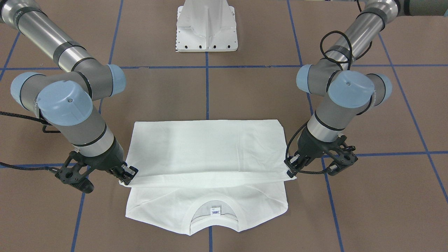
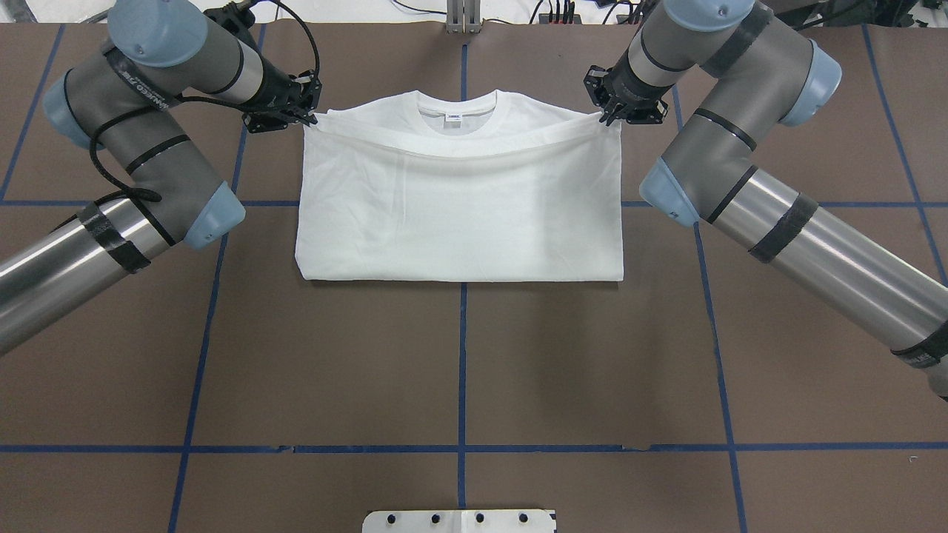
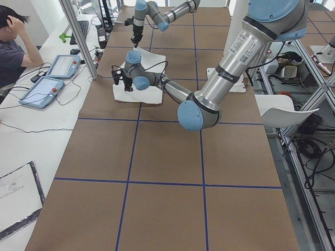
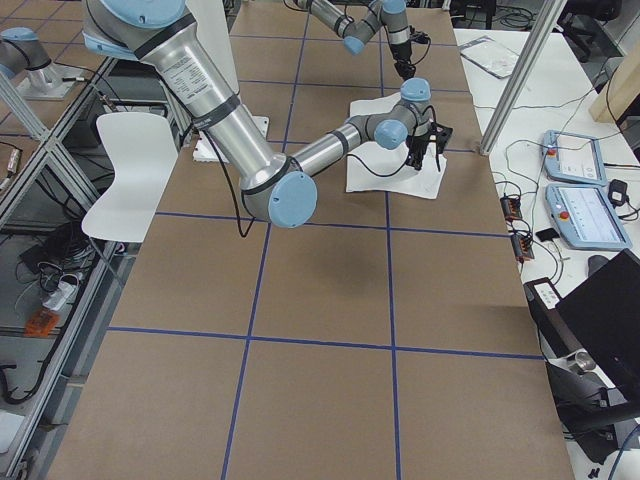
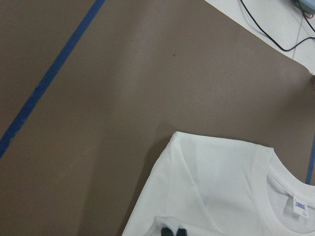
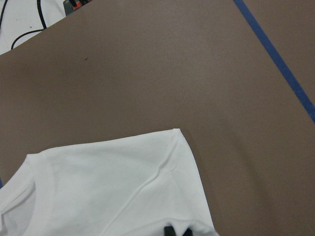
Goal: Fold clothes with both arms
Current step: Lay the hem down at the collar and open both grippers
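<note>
2 grey-and-silver tubular robot arms with light-blue joint caps, the left arm point(image 2: 148, 155) and the right arm point(image 2: 778, 222), reach across a brown table top point(image 2: 459, 355) marked by blue tape lines point(image 2: 462, 333). Between them lies 1 white T-shirt point(image 2: 459, 215), flat on the table's far half from the white pedestal base point(image 1: 206, 31) and folded into a broad rectangle, with its ribbed round collar point(image 2: 459, 95) pointing away from the robot. A small neck tag point(image 2: 452, 117) shows inside the collar.

An upper layer of cloth covers the body, and its free edge runs across the shirt just short of the collar. The black claw left gripper point(image 2: 305, 118) pinches 1 corner of that edge, jaws closed tight on the fabric; the black claw right gripper point(image 2: 613, 115) clamps the other corner the same way. The edge sags slightly between them and casts a shadow on the layer beneath in the front view.

Each wrist view shows dark fingertips point(image 5: 167, 231) point(image 6: 169, 230) pressed together on white cloth, the shoulder spread beyond them.

A person point(image 3: 13, 47) sits at a side desk.
</note>
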Available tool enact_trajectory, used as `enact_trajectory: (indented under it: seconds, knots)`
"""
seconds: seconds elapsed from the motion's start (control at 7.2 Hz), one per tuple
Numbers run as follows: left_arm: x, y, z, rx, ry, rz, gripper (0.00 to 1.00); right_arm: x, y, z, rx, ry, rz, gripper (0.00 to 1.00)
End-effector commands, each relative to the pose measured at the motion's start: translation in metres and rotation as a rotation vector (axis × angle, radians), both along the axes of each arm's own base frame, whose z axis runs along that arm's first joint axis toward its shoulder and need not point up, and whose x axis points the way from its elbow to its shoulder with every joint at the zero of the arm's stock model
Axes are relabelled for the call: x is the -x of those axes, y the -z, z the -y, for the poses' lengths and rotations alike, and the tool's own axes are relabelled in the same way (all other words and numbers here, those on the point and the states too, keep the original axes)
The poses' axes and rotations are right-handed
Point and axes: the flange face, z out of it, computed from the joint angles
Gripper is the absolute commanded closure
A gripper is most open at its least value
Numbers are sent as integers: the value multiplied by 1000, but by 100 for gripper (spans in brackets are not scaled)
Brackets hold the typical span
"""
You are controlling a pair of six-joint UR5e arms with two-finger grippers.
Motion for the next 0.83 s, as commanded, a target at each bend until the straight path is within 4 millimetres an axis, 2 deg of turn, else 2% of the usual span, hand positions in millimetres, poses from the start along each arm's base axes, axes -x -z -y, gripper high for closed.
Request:
enact_trajectory:
  seconds: [0.0, 0.28, 0.69]
  knots:
    - [-3, -4, 11, 8, 34, 23, 100, 6, -10, 8, -20, 3, 8, 100]
    - [-7, -13, 22, 29, 86, 52, 100, 9, -16, 12, -18, 5, 4, 100]
    - [-14, -13, 20, 27, 83, 58, 100, 10, -21, 14, -24, 5, 6, 100]
